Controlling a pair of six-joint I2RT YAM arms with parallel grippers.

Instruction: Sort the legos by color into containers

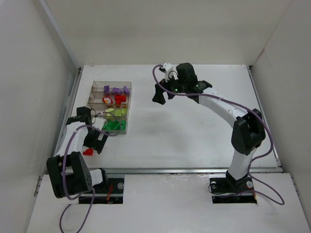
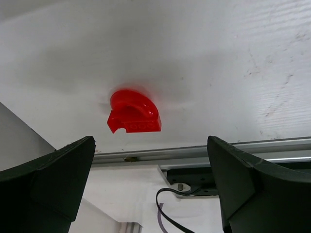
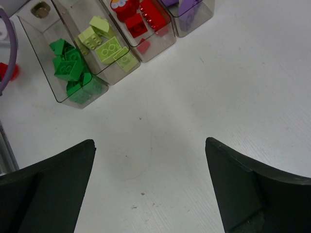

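A clear organizer box [image 1: 110, 85] with four rows stands at the table's left. Its rows hold purple [image 1: 116, 90], red [image 1: 118, 99], yellow-green [image 1: 116, 112] and dark green [image 1: 112, 125] legos. One red arched lego [image 1: 88, 152] lies on the table near the front left edge; it also shows in the left wrist view [image 2: 132, 114]. My left gripper [image 1: 95, 144] is open and empty, just beside that red lego. My right gripper [image 1: 162, 93] is open and empty, above the table right of the box. In the right wrist view the box rim [image 3: 41, 46] sits at the top left.
White walls enclose the table on three sides. A metal rail [image 2: 204, 148] runs along the table's front edge just past the red lego. Purple cables trail along both arms.
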